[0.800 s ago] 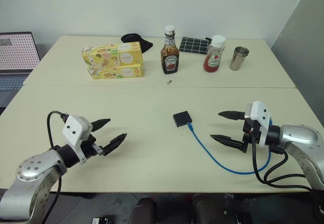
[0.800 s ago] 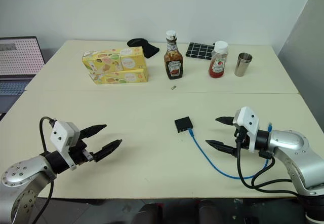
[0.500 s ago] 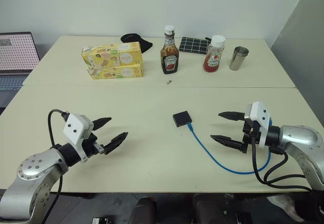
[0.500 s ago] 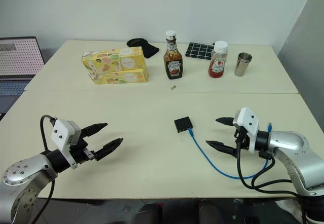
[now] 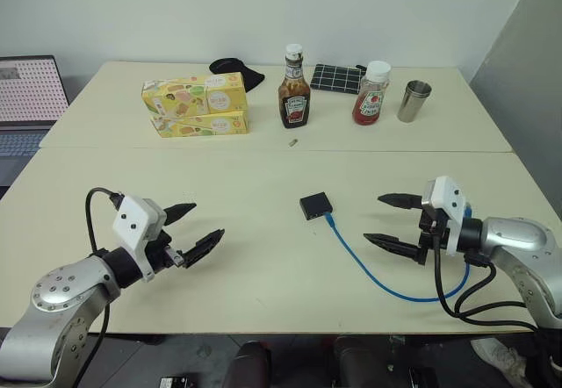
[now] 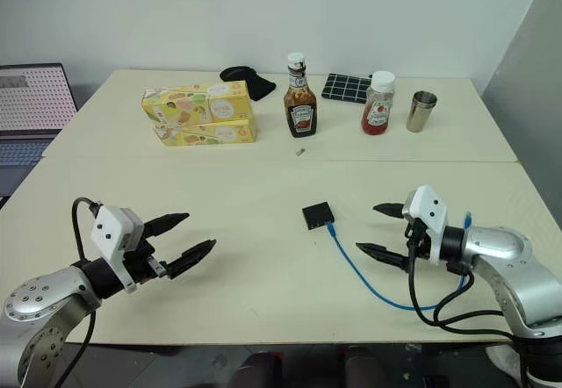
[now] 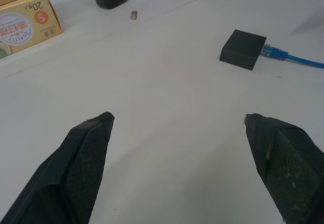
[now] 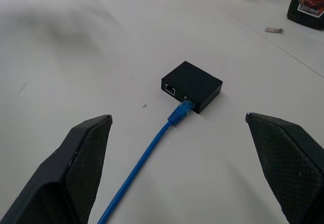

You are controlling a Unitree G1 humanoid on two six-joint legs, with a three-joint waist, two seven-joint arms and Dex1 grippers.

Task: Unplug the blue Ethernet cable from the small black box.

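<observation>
At lower left of head view, left gripper point(image 5: 186, 227) hangs over bare table point(image 5: 263, 265), fingers spread wide, nothing held. At frame centre, small black box point(image 5: 315, 204) lies flat, blue Ethernet cable point(image 5: 369, 273) plugged into its near side, looping lower right. At right, right gripper point(image 5: 393, 221) also wide open and empty, just beside cable, box near, up and left of it. Step: approach, plug not yet grasped. Next likely needs one gripper pinning box, other pinching plug point(image 8: 181, 110) and pulling straight out.
</observation>
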